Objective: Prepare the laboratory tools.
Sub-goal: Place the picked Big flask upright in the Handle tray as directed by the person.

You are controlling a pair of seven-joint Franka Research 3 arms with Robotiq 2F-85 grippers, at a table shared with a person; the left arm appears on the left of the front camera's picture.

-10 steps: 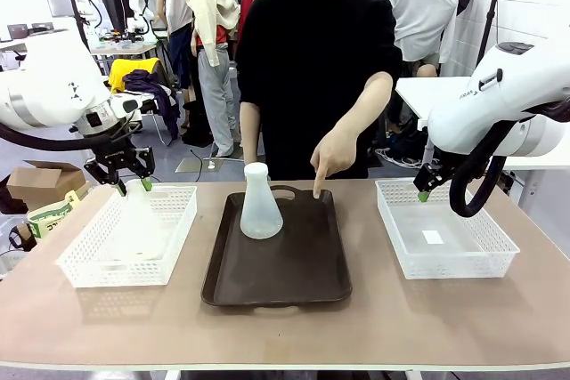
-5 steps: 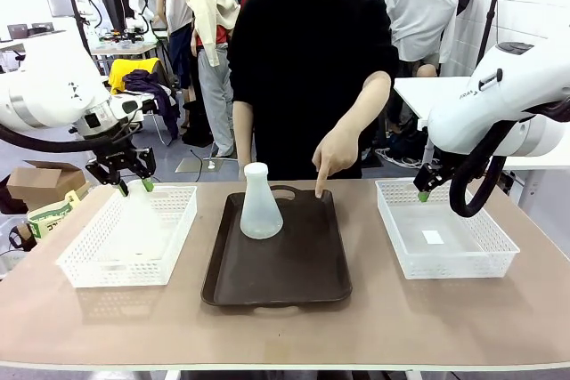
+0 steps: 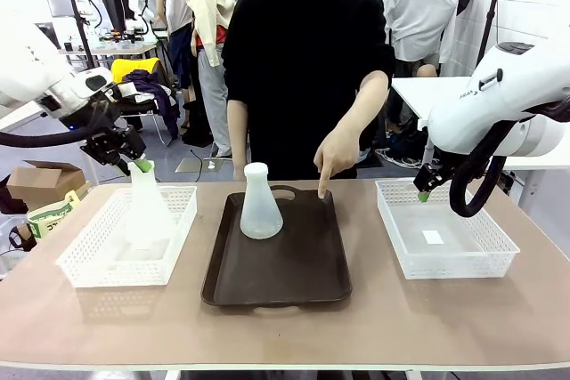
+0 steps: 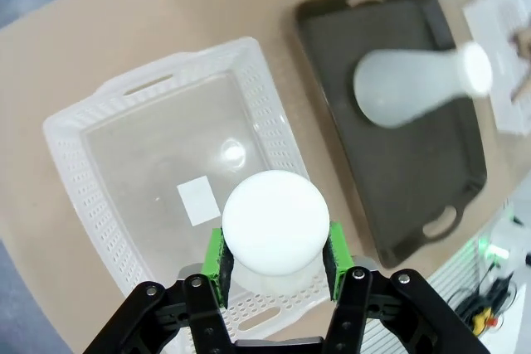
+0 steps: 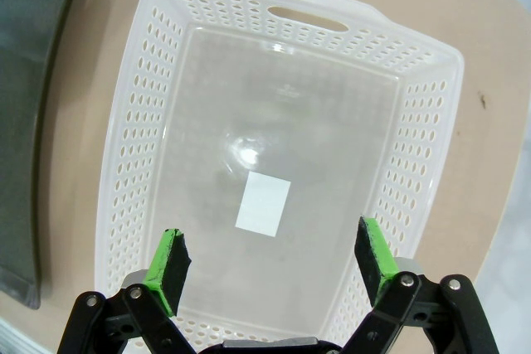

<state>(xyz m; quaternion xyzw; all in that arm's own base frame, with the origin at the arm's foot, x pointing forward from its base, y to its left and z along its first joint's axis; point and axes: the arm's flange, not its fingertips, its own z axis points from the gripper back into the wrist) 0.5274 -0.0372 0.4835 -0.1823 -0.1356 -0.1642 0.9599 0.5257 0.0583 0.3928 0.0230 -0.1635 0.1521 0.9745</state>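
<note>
The left end effector [image 3: 140, 166] is clenched on the neck of 1 conical flask [image 3: 146, 213], its green pads [image 4: 217, 256] pressed against both sides of the neck just under the round top. Compared with 1 second ago, the left arm has swung up and toward the picture's left. The flask, which earlier sat low inside the left mesh basket [image 3: 89, 255], now stands taller, with its neck well above the basket's rim. Its wide base is over the basket's floor; whether it touches the floor cannot be told. In the left wrist view the flask's top [image 4: 275, 221] sits above the basket's near wall [image 4: 274, 308].

The second conical flask [image 3: 261, 203] stands upright on the dark brown tray [image 3: 294, 278], slightly left of its middle, in the same spot as before. The tray lies on the desk [image 3: 445, 318] between the 2 baskets.

The person's hand [image 3: 337, 156] points 1 finger down at the tray's far edge, just beside its handle, slightly farther right than 1 second ago.

The right end effector [image 5: 275, 267] hangs released above the right mesh basket [image 5: 415, 122], jaws spread wide, grasping nothing, unmoved since the earlier frames. A white label [image 5: 263, 204] lies on that basket's floor.
</note>
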